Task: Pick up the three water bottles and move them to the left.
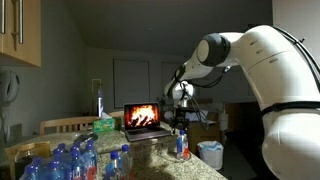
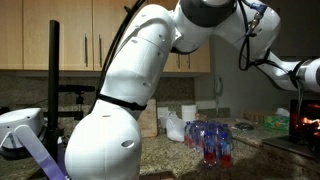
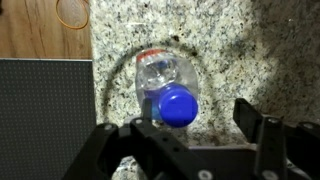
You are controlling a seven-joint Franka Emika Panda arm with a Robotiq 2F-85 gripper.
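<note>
Dim room in an exterior view: speckled granite countertop [image 1: 160,160] barely lit, glowing orange laptop screen [image 1: 143,115] at its far end is the brightest spot, slightly blown out. Warm light on pale wooden cabinets [image 2: 60,35] above the countertop. Both ext. pics low-res, soft. Wrist view: countertop unevenly lit, small clear plastic bottle with a blue cap [image 3: 165,85] has a curved shadow around it, likely the gripper's; black gripper [image 3: 185,140] dark & out of focus.

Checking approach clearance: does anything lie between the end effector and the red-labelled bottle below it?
Nothing: in the wrist view the open end effector hovers over the bottle, with granite counter around it and a wooden surface and a dark grey panel to the left.
</note>
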